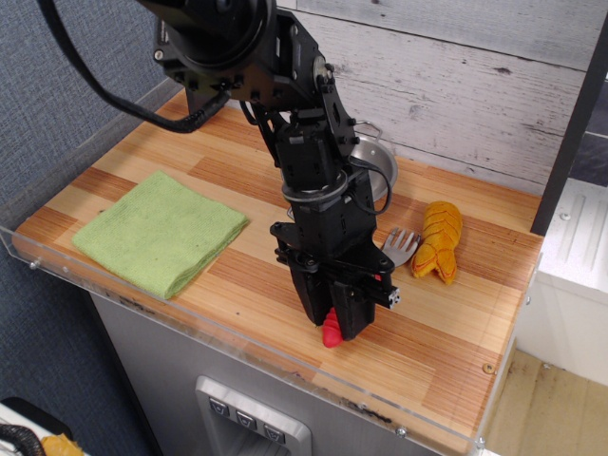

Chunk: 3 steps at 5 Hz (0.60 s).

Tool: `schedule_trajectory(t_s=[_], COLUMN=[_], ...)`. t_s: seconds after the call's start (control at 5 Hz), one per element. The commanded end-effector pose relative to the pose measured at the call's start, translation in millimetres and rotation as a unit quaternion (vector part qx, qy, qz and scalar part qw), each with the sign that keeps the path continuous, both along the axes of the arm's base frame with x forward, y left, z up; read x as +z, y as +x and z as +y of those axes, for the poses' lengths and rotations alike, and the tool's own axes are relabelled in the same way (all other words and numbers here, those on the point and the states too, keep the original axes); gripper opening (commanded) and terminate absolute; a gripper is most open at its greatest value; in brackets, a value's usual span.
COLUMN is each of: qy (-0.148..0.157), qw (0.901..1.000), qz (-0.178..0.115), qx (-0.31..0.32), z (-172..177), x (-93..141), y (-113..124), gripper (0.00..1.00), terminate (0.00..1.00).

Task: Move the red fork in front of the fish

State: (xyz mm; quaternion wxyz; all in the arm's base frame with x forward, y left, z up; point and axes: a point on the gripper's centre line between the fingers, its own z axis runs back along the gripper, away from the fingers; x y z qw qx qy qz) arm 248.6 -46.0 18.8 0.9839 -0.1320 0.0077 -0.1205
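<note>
My black gripper (340, 318) points down over the front middle of the wooden table and is shut on the red fork. The fork's red handle end (332, 333) sticks out below the fingers, and its grey tined head (402, 247) shows to the right of the gripper, close to the fish. The orange-yellow fish (438, 239) lies on the table at the right, its tail toward the front. The middle of the fork is hidden behind the gripper.
A folded green cloth (160, 230) lies at the left. A steel bowl (372, 169) stands at the back, partly hidden by the arm. A clear plastic rim (237, 337) runs along the table's front edge. A white plank wall stands behind.
</note>
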Motion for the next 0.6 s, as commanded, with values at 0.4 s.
schedule_trajectory(t_s=[0.4], qy=[0.075], qw=[0.9901], qz=[-0.114], qx=[0.032], z=[9.2], x=[106.0], y=[-5.2], gripper=[1.00], terminate=[0.00])
